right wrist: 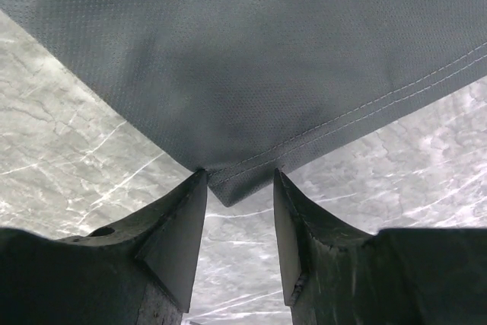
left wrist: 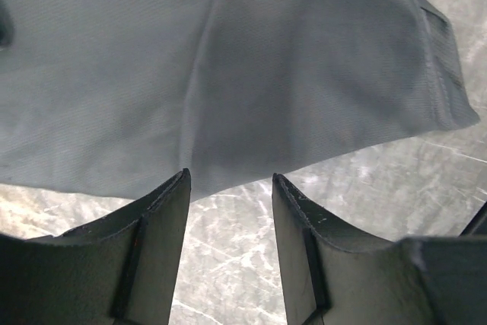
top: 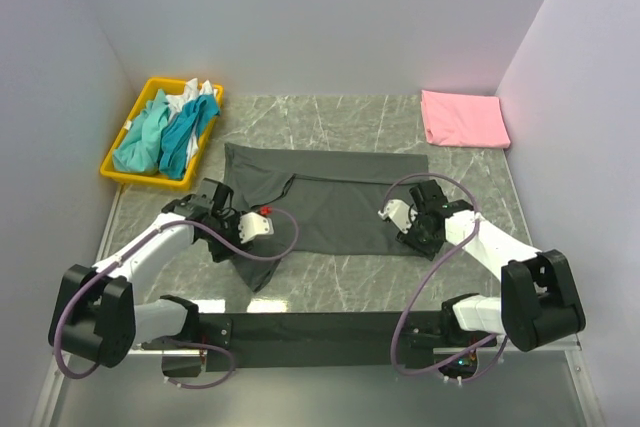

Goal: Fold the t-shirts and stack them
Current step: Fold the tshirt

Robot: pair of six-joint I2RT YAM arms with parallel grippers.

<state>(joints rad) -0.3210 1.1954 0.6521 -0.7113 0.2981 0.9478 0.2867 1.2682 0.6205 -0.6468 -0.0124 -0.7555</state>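
A dark charcoal grey t-shirt [top: 330, 202] lies spread across the middle of the table, one sleeve trailing toward the near left. My left gripper [top: 222, 219] is open at its left near edge; in the left wrist view the cloth [left wrist: 228, 74] lies just beyond the gripper [left wrist: 230, 180]. My right gripper [top: 405, 222] is open at the shirt's right near corner; the hemmed corner [right wrist: 228, 188] pokes between the fingertips [right wrist: 190, 188], not pinched. A folded pink t-shirt [top: 463, 118] lies at the far right. Teal and white t-shirts [top: 170, 127] are heaped in the yellow tray.
The yellow plastic tray [top: 121, 175] stands at the far left by the left wall. White walls close in the marble table [top: 340, 287] on three sides. A dark strip [top: 320, 332] with the arm bases runs along the near edge.
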